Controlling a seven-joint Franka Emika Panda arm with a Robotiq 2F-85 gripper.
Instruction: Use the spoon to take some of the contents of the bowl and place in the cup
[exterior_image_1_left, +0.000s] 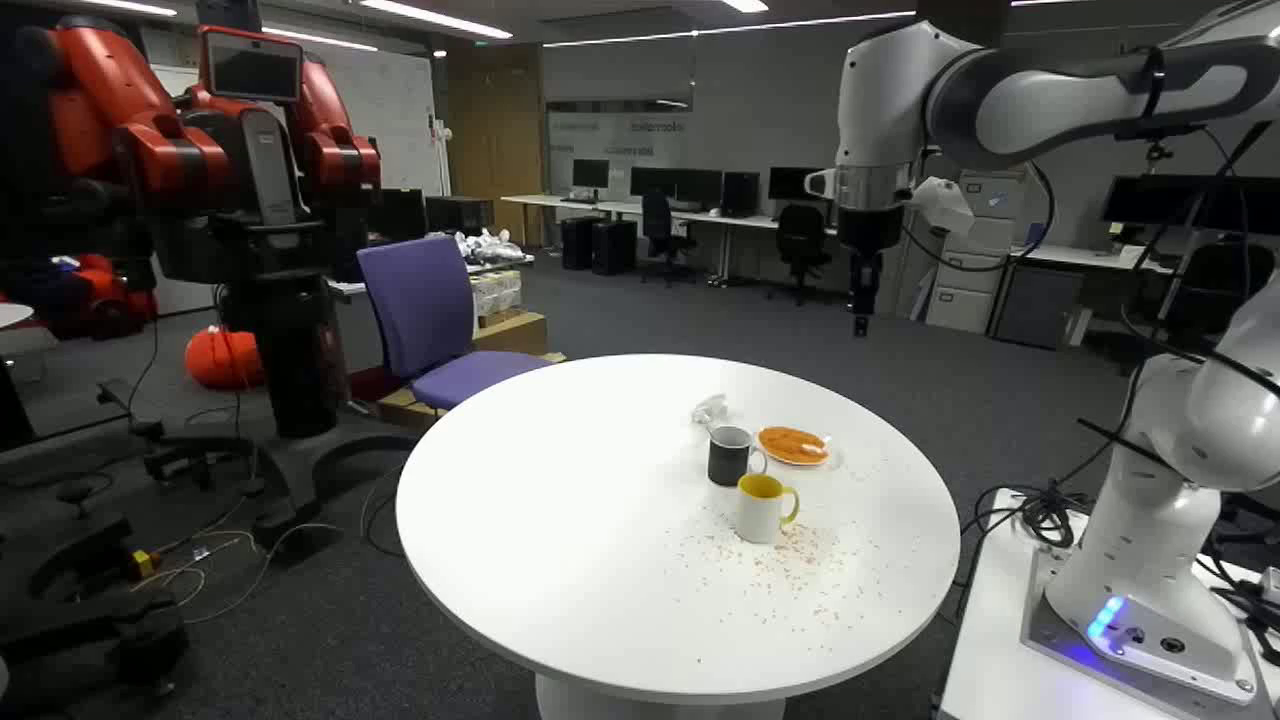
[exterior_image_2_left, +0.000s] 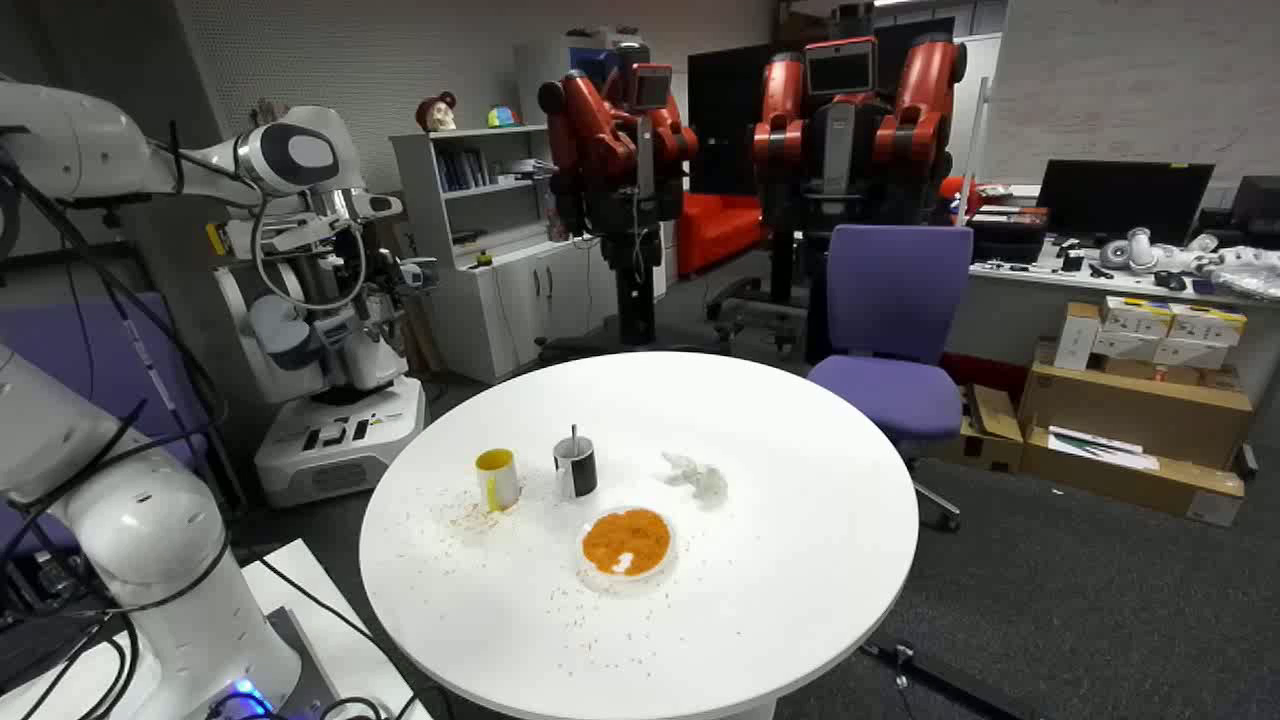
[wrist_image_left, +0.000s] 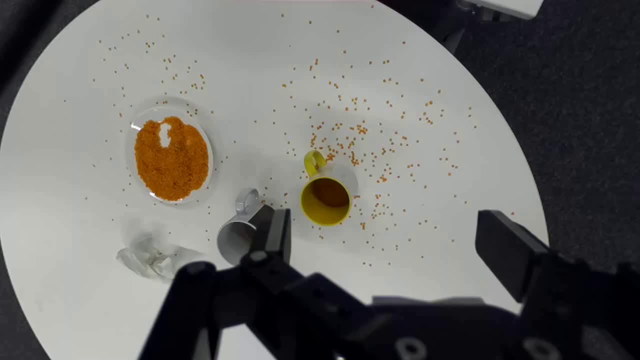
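Note:
The bowl is a shallow white dish with orange grains; its rim shows in an exterior view (exterior_image_2_left: 673, 541) and in the wrist view (wrist_image_left: 210, 160). The cup, a white mug with yellow inside (exterior_image_1_left: 757, 515), stands upright nearby and also shows in the wrist view (wrist_image_left: 325, 216); a dark orange patch shows inside it. The spoon handle (exterior_image_2_left: 575, 436) sticks up from a black and white mug (exterior_image_2_left: 584, 479); the spoon's lower part is hidden. My gripper (wrist_image_left: 384, 224) is open and empty, high above the table. It also shows in an exterior view (exterior_image_1_left: 861, 322).
A crumpled clear plastic piece (exterior_image_2_left: 702, 480) lies near the bowl and the black mug. Loose orange grains are scattered over the round white table (exterior_image_1_left: 560, 560), mostly around the yellow mug. A purple chair (exterior_image_2_left: 895, 300) stands against the far table edge.

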